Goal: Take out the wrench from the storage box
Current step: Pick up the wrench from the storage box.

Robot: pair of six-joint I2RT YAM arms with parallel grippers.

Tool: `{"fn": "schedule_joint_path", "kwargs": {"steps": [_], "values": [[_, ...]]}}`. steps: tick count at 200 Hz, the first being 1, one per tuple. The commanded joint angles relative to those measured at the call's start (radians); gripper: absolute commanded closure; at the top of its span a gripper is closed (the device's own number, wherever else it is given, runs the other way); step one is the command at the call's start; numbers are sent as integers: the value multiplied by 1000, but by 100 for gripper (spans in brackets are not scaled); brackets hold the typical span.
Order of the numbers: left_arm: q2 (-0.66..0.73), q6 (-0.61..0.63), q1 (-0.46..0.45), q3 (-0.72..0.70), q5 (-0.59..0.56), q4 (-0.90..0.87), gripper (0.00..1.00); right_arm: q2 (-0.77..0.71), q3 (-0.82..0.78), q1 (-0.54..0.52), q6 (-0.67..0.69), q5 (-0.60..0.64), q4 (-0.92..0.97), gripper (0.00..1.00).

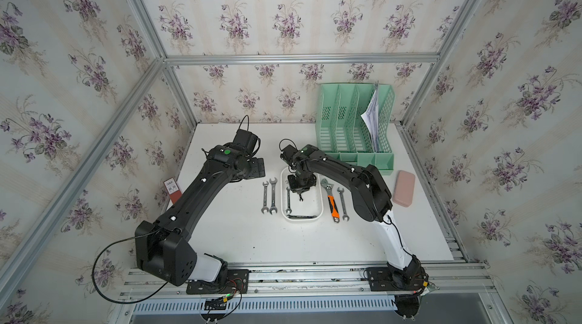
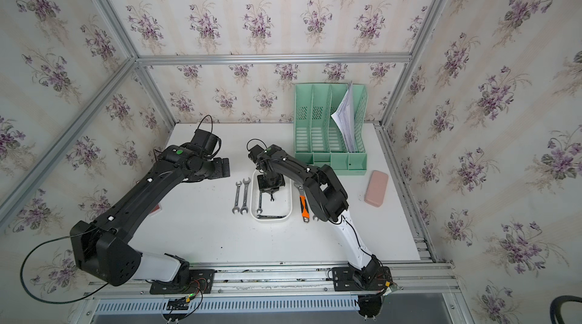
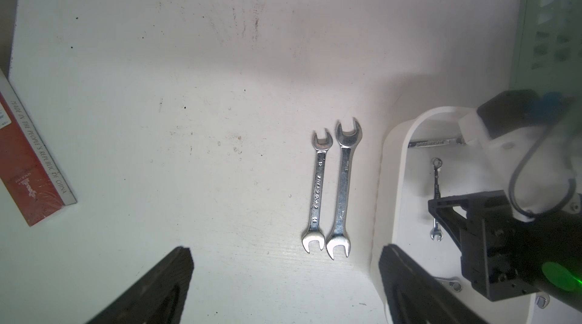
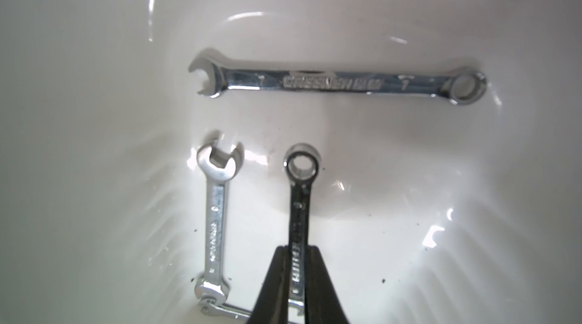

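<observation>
The storage box (image 1: 318, 212) (image 2: 286, 212) is a shallow white tray at mid-table, seen in both top views. My right gripper (image 1: 301, 195) (image 4: 297, 248) reaches down into it and is shut on a small wrench (image 4: 299, 209) turned flat side up, ring end pointing away. Also in the box lie a long combination wrench (image 4: 337, 83) (image 1: 302, 217) and a short double open-end wrench (image 4: 215, 212) (image 1: 288, 199). My left gripper (image 1: 258, 168) (image 3: 285, 253) hovers open and empty left of the box rim (image 3: 390, 161).
Two silver wrenches (image 1: 269, 196) (image 3: 333, 187) lie left of the box. An orange-handled adjustable wrench (image 1: 330, 201) and a slim wrench (image 1: 342, 202) lie to its right. A mint-green file rack (image 1: 357, 124) stands behind, with a pink case (image 1: 404, 192) at the right and a red packet (image 1: 171, 185) at the left edge.
</observation>
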State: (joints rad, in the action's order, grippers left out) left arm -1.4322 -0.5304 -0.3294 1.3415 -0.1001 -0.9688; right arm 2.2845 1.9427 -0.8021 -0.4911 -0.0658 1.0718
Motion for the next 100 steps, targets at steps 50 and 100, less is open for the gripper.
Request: {"fn": "schedule_joint_path", "kwargs": {"steps": [50,100], "values": [[2,9,0,13,-1,-4,3,-79,16,18,16,54,67,91],[-2,6,0,29,3,-9,3,-190,-51,58,24,84,76,91]]}}
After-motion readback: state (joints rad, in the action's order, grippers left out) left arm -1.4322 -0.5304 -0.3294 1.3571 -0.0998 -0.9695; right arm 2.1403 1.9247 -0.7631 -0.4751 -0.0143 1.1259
